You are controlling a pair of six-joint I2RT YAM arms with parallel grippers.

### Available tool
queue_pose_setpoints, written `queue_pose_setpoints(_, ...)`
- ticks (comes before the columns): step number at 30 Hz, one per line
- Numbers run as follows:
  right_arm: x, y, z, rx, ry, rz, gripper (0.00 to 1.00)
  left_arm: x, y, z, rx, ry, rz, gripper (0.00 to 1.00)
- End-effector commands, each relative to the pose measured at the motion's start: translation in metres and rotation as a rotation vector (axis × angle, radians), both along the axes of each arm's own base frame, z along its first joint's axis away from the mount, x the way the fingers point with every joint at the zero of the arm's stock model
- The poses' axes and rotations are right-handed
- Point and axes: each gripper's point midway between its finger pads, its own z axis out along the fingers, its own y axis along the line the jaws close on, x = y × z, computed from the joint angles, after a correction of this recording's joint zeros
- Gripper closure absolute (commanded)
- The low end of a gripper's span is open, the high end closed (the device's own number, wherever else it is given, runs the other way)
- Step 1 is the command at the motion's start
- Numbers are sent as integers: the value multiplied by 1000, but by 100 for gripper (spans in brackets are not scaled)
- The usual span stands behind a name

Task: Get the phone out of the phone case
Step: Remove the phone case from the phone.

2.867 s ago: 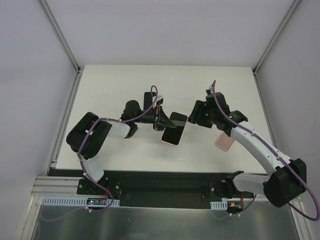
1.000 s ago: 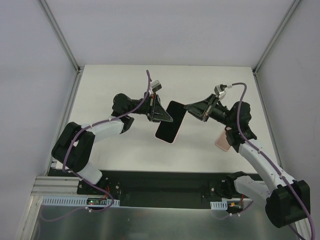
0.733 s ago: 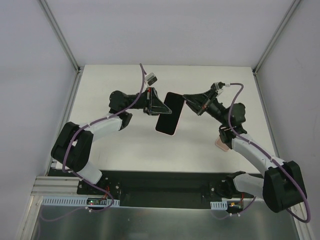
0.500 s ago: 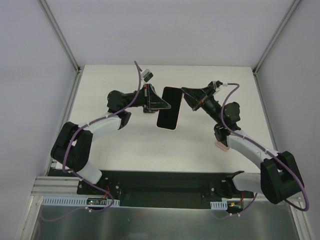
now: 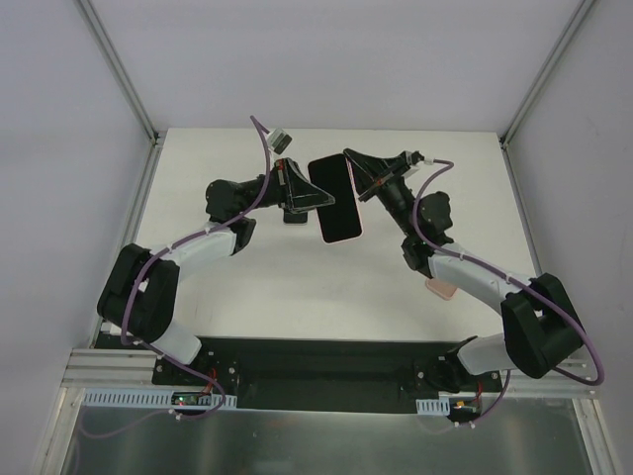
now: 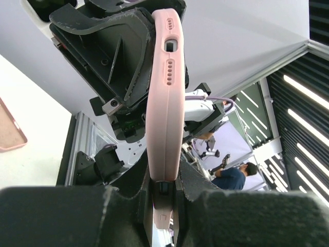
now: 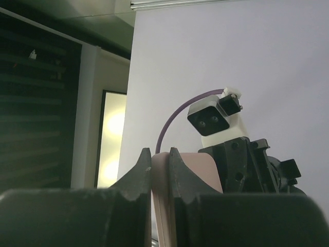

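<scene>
The phone (image 5: 332, 193), black screen up, sits in its pink phone case (image 5: 343, 238) and hangs in the air above the table's middle. My left gripper (image 5: 315, 195) is shut on its left long edge, and my right gripper (image 5: 352, 176) is shut on its upper right edge. Seen from the left wrist, the case's pink edge (image 6: 165, 103) rises from between my fingers (image 6: 191, 181), with the right gripper's black fingers (image 6: 110, 56) beyond it. The right wrist view has the case's corner (image 7: 160, 172) pinched between two fingertips (image 7: 143, 167).
A second pink case-like object (image 5: 441, 289) lies flat on the white table (image 5: 247, 287) under the right forearm, also seen in the left wrist view as a pink slab (image 6: 9, 135). Grey walls enclose the table on three sides.
Both arms have carried the cased phone higher up and toward the back. It has turned from slanted to nearly upright, and the left grip has stayed shut while the right gripper has closed on it.
</scene>
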Motion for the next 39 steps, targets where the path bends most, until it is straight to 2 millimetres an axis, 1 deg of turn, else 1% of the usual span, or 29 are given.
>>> queue_pose_setpoints(1, -95, -17, 124, 326, -379, 173, 99, -49, 0, 6, -39, -277, -142, 100)
queue_pose_setpoints(7, -104, -12, 131, 349, -383, 190, 98, -53, 2, 10, -40, -300, -147, 100)
queue_pose_setpoints(10, -106, -10, 128, 363, -358, 197, 98, -55, 3, 13, -36, -330, -162, 100)
queue_pose_setpoints(11, -105, -8, 123, 358, -344, 197, 99, -56, 4, 15, -33, -339, -171, 100)
queue_pose_setpoints(16, -98, -4, 108, 342, -298, 194, 98, -61, 9, 34, -28, -415, -186, 100)
queue_pose_setpoints(17, -95, -3, 104, 339, -286, 195, 99, -62, 10, 35, -26, -421, -186, 100)
queue_pose_setpoints(20, -95, 0, 103, 335, -283, 200, 99, -66, 13, 45, -20, -458, -187, 100)
queue_pose_setpoints(24, -92, 4, 95, 320, -270, 198, 99, -79, 20, 67, -31, -549, -183, 100)
queue_pose_setpoints(27, -88, 7, 84, 295, -254, 186, 98, -87, 25, 81, -28, -598, -177, 100)
queue_pose_setpoints(30, -82, 13, 69, 264, -228, 177, 99, -94, 29, 90, -23, -630, -168, 100)
queue_pose_setpoints(31, -79, 16, 61, 250, -212, 176, 98, -96, 30, 92, -24, -639, -167, 100)
queue_pose_setpoints(35, -73, 24, 44, 200, -190, 169, 99, -105, 34, 98, -29, -655, -166, 100)
queue_pose_setpoints(36, -70, 27, 38, 175, -178, 165, 99, -106, 35, 98, -29, -653, -165, 100)
queue_pose_setpoints(38, -71, 35, 26, 94, -191, 161, 99, -108, 36, 99, -31, -659, -163, 100)
queue_pose_setpoints(39, -67, 42, 14, 19, -152, 162, 99, -108, 36, 100, -31, -652, -162, 100)
